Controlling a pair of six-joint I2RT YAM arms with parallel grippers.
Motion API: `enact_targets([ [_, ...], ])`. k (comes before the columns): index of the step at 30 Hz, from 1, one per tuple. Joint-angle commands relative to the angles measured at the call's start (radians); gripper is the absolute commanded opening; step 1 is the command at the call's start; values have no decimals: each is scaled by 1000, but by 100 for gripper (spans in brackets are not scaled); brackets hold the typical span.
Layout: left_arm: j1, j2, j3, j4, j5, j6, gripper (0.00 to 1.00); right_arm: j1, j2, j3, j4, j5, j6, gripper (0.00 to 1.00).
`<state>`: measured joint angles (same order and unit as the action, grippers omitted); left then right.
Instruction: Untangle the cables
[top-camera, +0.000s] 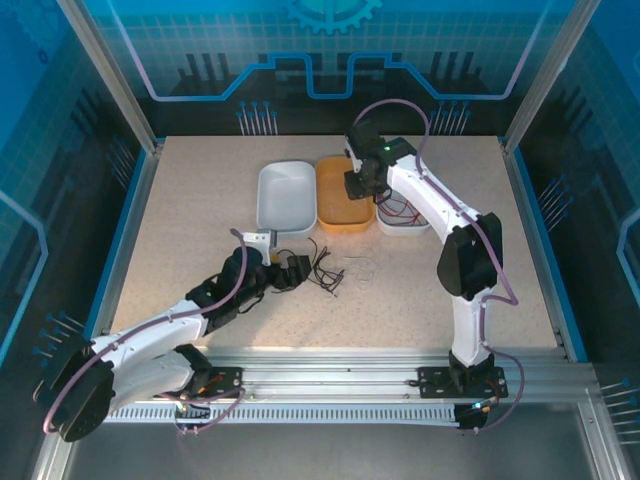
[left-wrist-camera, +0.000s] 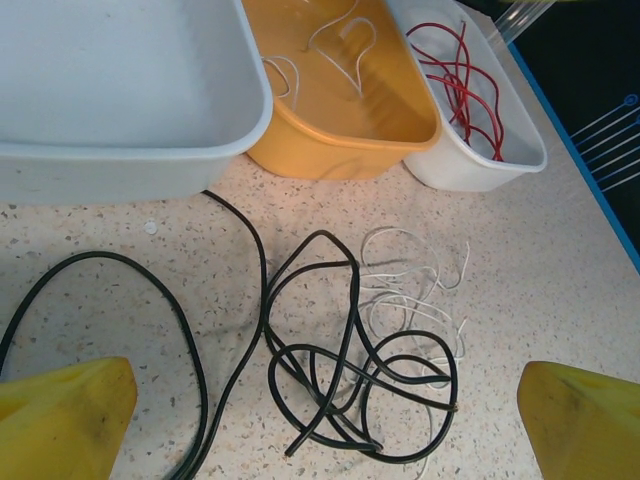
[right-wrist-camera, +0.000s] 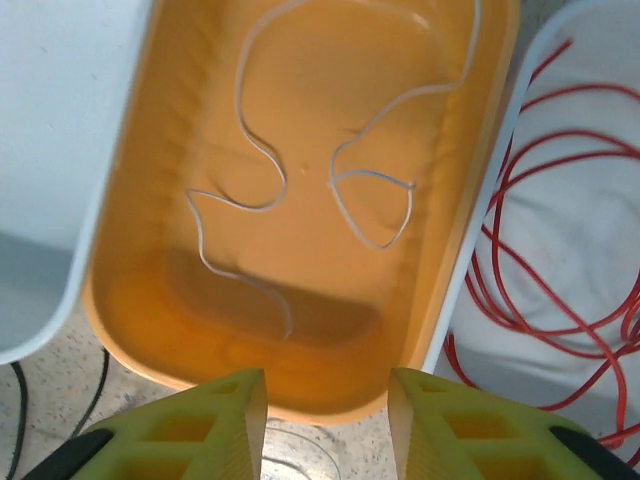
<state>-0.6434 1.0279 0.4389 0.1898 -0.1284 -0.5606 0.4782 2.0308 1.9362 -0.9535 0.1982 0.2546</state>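
Tangle of black cables (left-wrist-camera: 350, 380) and whitish cables (left-wrist-camera: 410, 290) is noted low centre of the left wrist view, on the table just below the bins — lying squarely between the spread, empty fingers of the left gripper (left-wrist-camera: 320, 425). The left arm is judged nearer. The right gripper (right-wrist-camera: 328, 420) is poised over the orange bin (right-wrist-camera: 130, 330), jaws parted, nothing grasped — one whitish strand (right-wrist-camera: 370, 190) lies inside, red cables (right-wrist-camera: 560, 250) at right.

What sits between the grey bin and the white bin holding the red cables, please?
The orange bin, with a pale whitish cable lying in it; the left wrist view and the top view both show it.
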Motion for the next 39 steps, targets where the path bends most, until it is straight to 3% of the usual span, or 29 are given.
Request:
enact_targets([
  [1,6,21,40,-30,-30,-32,99,-15,-62,-69,-18,-9,28,37],
  [11,11,103,79,-38,7,-35,99,44,-380,-557,69,11,220,37],
  [21,19,213,128,-8,72,-38,99,140,-506,-913,308,-78,480,60],
  [31,18,357,213,12,140,-41,99,151,-420,-901,357,-90,474,55],
  [39,19,442,256,-1,168,-50,85,163,-327,-876,354,-73,465,51],
])
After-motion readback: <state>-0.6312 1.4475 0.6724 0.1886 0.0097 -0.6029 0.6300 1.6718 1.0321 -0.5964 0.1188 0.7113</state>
